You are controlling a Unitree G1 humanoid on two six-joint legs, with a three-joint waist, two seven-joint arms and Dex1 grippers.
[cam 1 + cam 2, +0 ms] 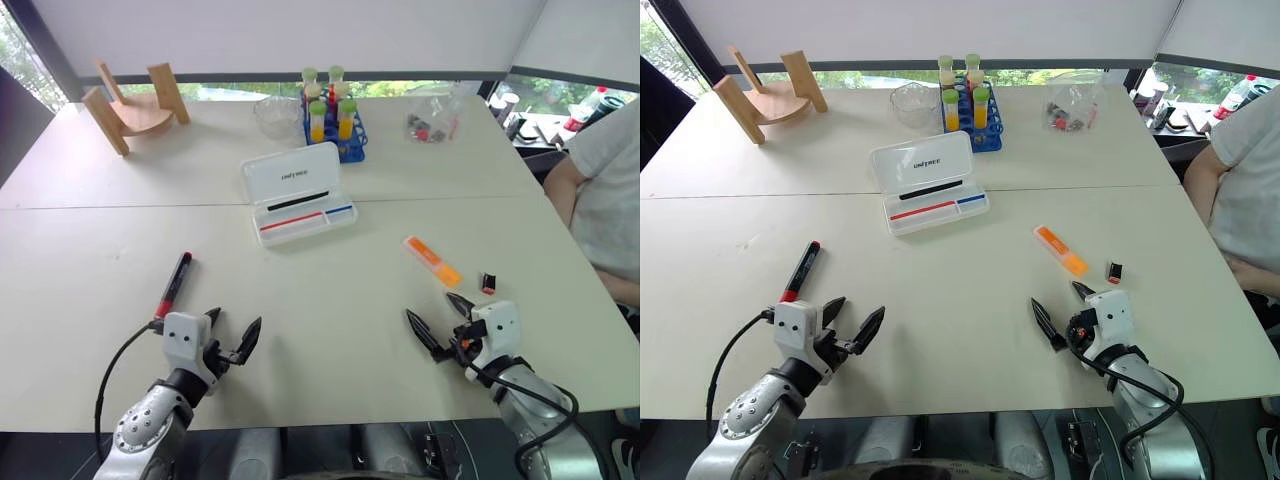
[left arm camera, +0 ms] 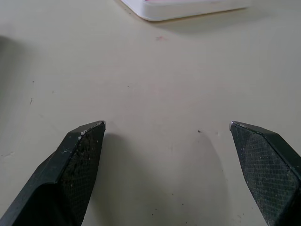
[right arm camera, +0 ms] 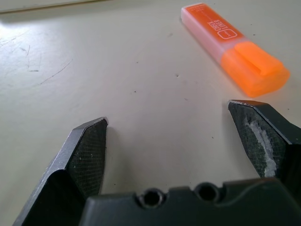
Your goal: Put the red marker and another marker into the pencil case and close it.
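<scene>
White tabletop carries everything. Left gripper hovers empty, fingers spread; the red marker lies just beyond it. Right gripper, likewise spread, has the orange highlighter just ahead. Farther off between them sits the open pencil case.

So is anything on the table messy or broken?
Nothing broken or spilled. A tiny black-and-red piece lies loose beside the orange highlighter, like a stray cap. The red marker lies outside the open pencil case.
</scene>
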